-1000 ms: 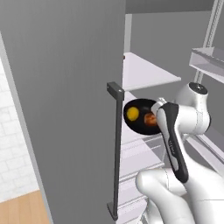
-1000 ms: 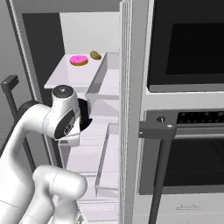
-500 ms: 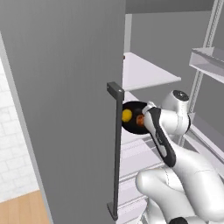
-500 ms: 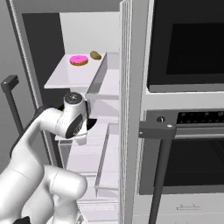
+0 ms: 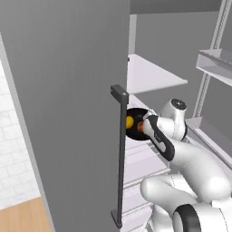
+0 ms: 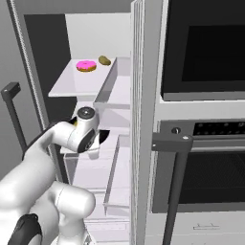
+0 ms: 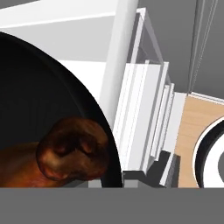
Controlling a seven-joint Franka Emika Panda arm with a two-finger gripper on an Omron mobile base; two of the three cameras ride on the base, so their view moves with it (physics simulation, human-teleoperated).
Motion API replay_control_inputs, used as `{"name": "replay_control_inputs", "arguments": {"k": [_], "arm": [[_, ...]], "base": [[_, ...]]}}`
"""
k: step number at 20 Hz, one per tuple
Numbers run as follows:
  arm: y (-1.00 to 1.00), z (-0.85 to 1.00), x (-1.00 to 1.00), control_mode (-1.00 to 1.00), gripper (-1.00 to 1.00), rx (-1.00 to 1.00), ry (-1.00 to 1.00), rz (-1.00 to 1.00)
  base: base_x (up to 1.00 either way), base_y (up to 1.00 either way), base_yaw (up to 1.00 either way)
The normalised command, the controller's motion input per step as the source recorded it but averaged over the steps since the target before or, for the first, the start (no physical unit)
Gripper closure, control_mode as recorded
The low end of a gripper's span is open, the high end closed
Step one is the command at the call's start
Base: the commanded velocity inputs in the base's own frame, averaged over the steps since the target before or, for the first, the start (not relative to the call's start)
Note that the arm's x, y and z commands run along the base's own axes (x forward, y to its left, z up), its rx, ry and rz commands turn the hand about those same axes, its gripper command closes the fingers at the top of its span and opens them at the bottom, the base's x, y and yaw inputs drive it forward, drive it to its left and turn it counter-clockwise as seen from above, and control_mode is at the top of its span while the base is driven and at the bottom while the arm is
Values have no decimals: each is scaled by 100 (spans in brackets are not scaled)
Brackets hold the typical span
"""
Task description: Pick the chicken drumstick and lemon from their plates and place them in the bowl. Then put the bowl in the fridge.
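no readable text, labels, brands, numbers or signs anywhere. fridge door [image 5: 68,113] plain grey, no badge. oven [image 6: 206,52] front and its control strip [image 6: 217,128] show only small dark marks, too small to read.

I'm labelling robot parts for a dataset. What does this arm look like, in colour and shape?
The arm is glossy white with rounded, bulbous segments. A dark grey band runs along its forearm and a black ring marks a lower joint. One joint ends in a round grey cap. No cables or markings show.
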Motion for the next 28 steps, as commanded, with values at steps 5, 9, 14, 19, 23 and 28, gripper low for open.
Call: {"name": "replay_control_inputs", "arguments": {"k": [5, 9, 14, 19, 23, 28], "arm": [[1, -26, 22, -100, 100, 0, 0, 0], [10, -24, 43, -100, 100, 0, 0, 0], [1, -15, 46, -100, 100, 0, 0, 0], [0, -12, 49, -100, 100, 0, 0, 0], [5, -6, 56, -100, 100, 0, 0, 0], [9, -3, 19, -100, -100, 0, -14, 0]], "base": [[0, 0, 0], [0, 0, 0], [0, 0, 0], [0, 0, 0], [0, 0, 0], [0, 0, 0]]}}
